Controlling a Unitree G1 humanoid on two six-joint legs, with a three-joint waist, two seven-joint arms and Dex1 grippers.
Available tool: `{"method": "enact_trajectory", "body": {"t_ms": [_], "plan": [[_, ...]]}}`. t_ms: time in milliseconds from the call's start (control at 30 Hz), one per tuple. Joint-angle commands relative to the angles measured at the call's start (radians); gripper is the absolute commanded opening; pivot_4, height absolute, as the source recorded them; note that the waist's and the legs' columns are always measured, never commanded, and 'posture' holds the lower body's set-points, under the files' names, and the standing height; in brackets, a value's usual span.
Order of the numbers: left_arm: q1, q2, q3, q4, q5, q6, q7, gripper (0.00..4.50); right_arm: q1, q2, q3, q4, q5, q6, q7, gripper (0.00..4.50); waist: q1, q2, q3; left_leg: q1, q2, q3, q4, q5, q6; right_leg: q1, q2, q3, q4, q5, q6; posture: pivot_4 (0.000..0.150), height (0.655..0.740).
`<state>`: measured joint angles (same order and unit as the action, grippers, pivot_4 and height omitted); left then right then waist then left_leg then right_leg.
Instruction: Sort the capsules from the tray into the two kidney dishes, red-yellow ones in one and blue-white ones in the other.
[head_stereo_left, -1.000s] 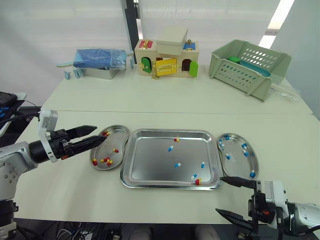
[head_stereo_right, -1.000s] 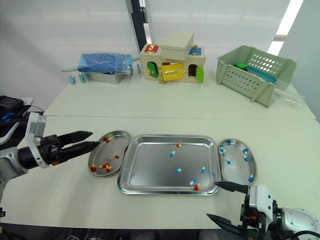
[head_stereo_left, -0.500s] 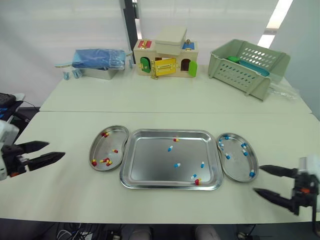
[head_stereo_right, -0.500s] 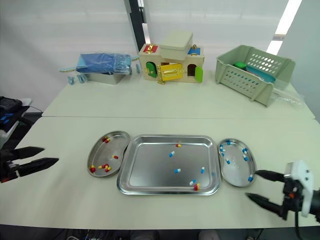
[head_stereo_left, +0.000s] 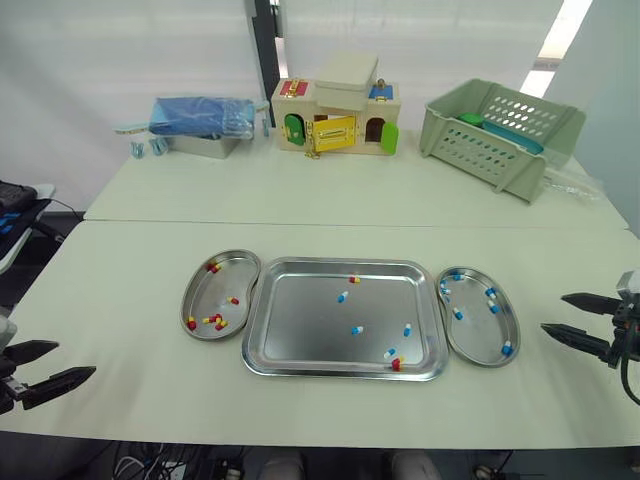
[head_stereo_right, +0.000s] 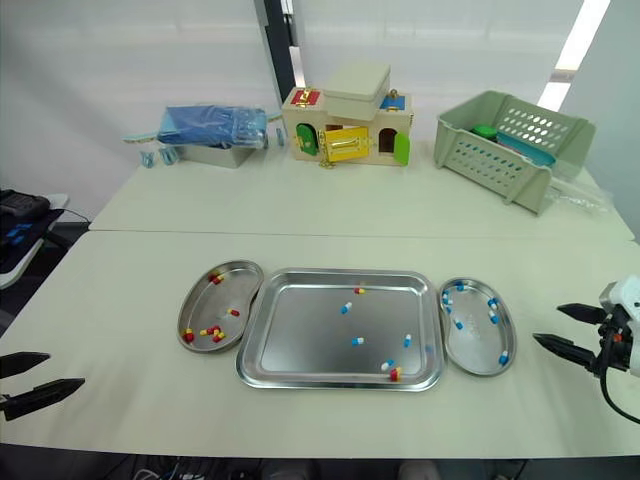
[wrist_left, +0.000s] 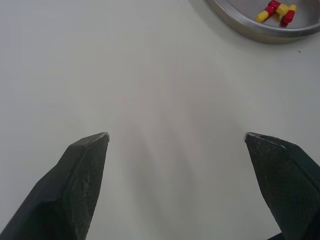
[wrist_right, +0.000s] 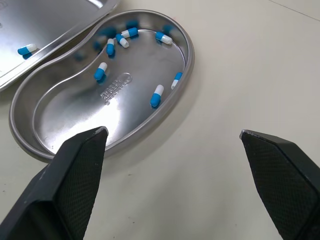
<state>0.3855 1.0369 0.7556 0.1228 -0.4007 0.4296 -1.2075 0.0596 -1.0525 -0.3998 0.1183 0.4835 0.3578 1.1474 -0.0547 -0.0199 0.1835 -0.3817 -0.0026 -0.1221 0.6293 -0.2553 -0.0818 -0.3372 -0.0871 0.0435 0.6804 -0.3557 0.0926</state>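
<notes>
The steel tray (head_stereo_left: 300, 325) lies mid-table and holds several loose capsules, among them a blue-white one (head_stereo_left: 357, 329) and a red-yellow one (head_stereo_left: 396, 364). To its left is a kidney dish (head_stereo_left: 200, 300) with red-yellow capsules (wrist_left: 277, 9). The kidney dish (head_stereo_left: 478, 335) on its right holds blue-white capsules (wrist_right: 157, 95). My left gripper (head_stereo_left: 74, 359) hangs open and empty near the table's front left edge, well clear of the left dish. Just right of the right dish, my right gripper (head_stereo_left: 553, 313) is open with nothing in it, its fingers (wrist_right: 75, 170) pointing at that dish.
Along the back of the table stand a metal box with a blue bag (head_stereo_left: 200, 120), a wooden toy house (head_stereo_left: 335, 118) and a green basket (head_stereo_left: 500, 135). Bare tabletop surrounds both dishes.
Both arms have drawn back. The left gripper went from beside the left dish to the front left edge. The right gripper moved from in front of the right dish out to the right.
</notes>
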Motion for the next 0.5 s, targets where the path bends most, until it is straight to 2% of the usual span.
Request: {"method": "enact_trajectory", "body": {"t_ms": [33,300,400,500], "plan": [[-0.003,0.0,0.038,-0.023,-0.005,-0.006,0.013,4.49,-0.036,-0.01,-0.006,0.046,-0.037,-0.027,-0.013,4.5,-0.001,0.0,0.0,0.0,0.0,0.0,0.0,0.0,0.0,0.0,0.0,0.0,0.0,0.0,0.0,0.15,0.74],[-0.03,-0.037,0.039,-0.045,-0.024,-0.065,0.022,4.49,-0.108,-0.009,-0.001,0.1,-0.027,0.054,-0.016,4.5,-0.002,0.001,0.0,0.0,0.0,0.0,0.0,0.0,0.0,0.0,0.0,0.0,0.0,0.0,0.0,0.15,0.74],[-0.06,-0.077,0.045,-0.08,-0.065,-0.093,0.019,4.49,-0.142,-0.003,0.002,0.143,-0.037,0.024,-0.009,4.5,-0.002,0.001,0.0,0.0,0.0,0.0,0.0,0.0,0.0,0.0,0.0,0.0,0.0,0.0,0.0,0.15,0.74],[-0.005,-0.128,0.054,-0.171,-0.085,-0.118,0.001,4.49,-0.162,0.005,0.0,0.182,-0.052,-0.06,0.018,4.5,-0.003,0.001,0.0,0.0,0.0,0.0,0.0,0.0,0.0,0.0,0.0,0.0,-0.001,0.0,0.0,0.15,0.74]]}}
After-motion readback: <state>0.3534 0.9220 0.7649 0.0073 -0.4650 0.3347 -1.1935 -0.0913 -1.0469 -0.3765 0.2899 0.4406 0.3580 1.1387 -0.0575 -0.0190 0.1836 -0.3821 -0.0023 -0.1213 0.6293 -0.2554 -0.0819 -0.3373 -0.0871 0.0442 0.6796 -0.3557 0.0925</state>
